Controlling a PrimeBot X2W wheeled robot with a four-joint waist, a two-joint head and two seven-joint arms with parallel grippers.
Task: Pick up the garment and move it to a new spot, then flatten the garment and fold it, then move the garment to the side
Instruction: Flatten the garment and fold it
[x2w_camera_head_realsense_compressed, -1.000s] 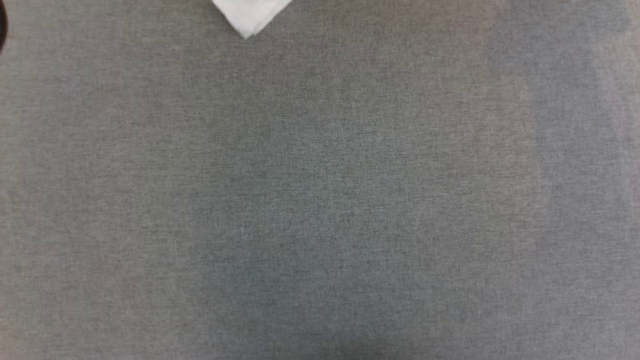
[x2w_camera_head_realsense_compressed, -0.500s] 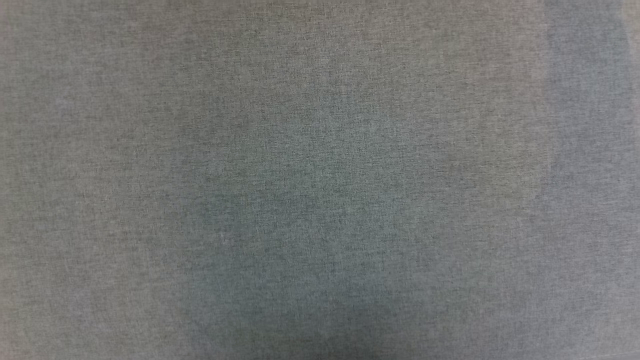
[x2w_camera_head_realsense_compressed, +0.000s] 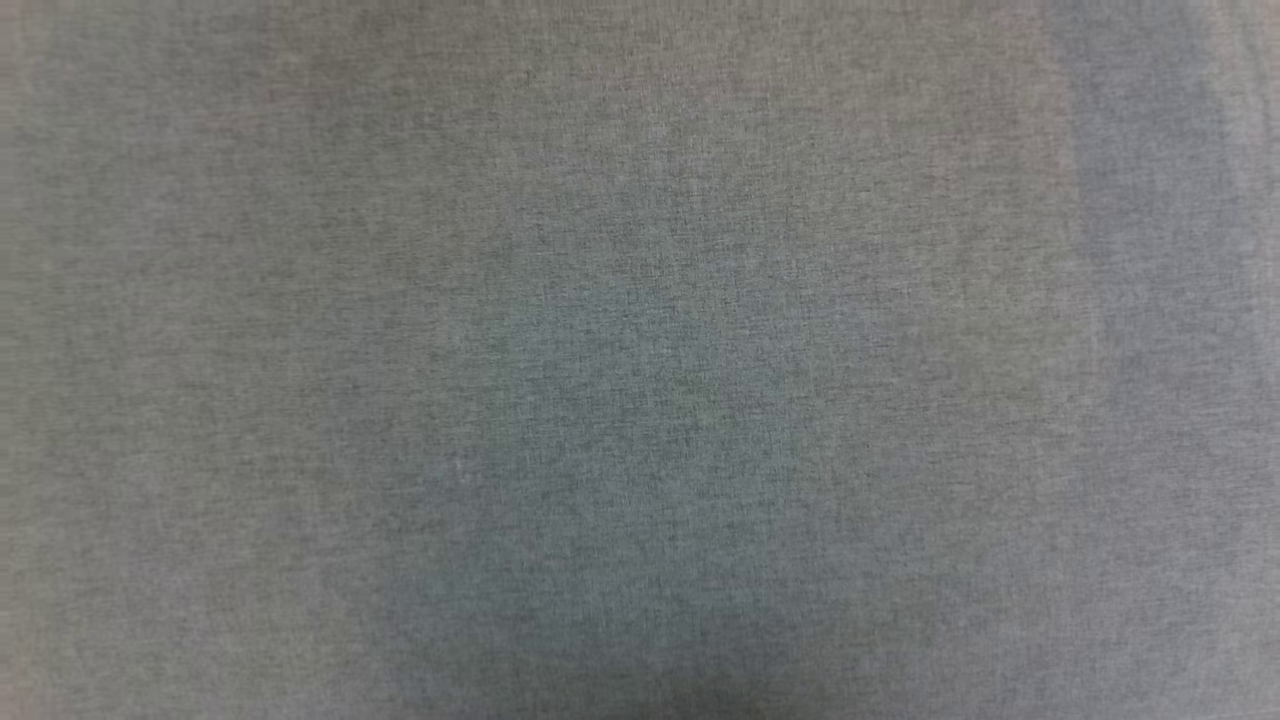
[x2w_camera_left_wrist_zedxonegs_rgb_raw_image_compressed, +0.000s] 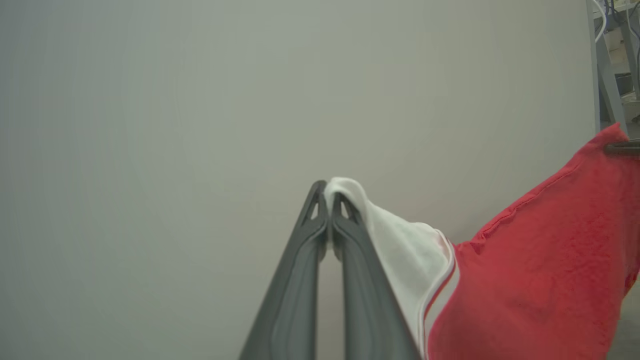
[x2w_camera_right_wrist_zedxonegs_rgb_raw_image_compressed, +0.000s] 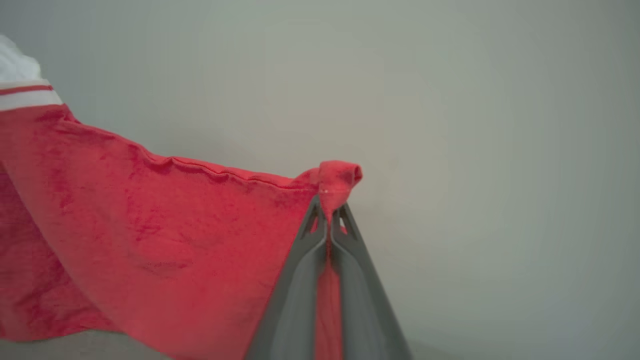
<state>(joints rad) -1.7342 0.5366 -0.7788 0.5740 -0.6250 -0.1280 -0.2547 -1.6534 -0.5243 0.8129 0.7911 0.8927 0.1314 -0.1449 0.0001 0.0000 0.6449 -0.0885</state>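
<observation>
While the head view looks down on a flat grey woven cloth surface (x2w_camera_head_realsense_compressed: 640, 300), the two wrist views show the task's thing held between the claws. At the left, the left claw (x2w_camera_left_wrist_zedxonegs_rgb_raw_image_compressed: 328, 196) has its two long dark fingers pressed together. They pinch the tip of a white short sleeve (x2w_camera_left_wrist_zedxonegs_rgb_raw_image_compressed: 400, 240), which pokes out just above the fingertips and drapes down the outer side of the right-hand finger. That sleeve belongs to the red jersey-style T-shirt (x2w_camera_left_wrist_zedxonegs_rgb_raw_image_compressed: 540, 260), a soft, slightly fuzzy knit. A striped trim (x2w_camera_left_wrist_zedxonegs_rgb_raw_image_compressed: 442, 287) of white and red bands runs where the sleeve meets the body.

From the trim the red body spreads rightward and upward, its stitched edge (x2w_camera_left_wrist_zedxonegs_rgb_raw_image_compressed: 525, 202) pulled into a nearly straight rising line. The red side that faces both wrist cameras is plain cloth.

At the far right of the left wrist view, that edge ends in a corner clamped by the dark tip of the right claw (x2w_camera_left_wrist_zedxonegs_rgb_raw_image_compressed: 622, 148). A grey metal frame (x2w_camera_left_wrist_zedxonegs_rgb_raw_image_compressed: 605, 75) stands behind it. In the right wrist view this claw's fingers are closed tight on the red corner, and a small tuft of it curls over above the fingertips. The rest of the T-shirt hangs away to that view's left, reaching the white sleeve at the upper left edge. The cloth is stretched between the two claws, with the sleeve at the left one and the red corner at the right one.
</observation>
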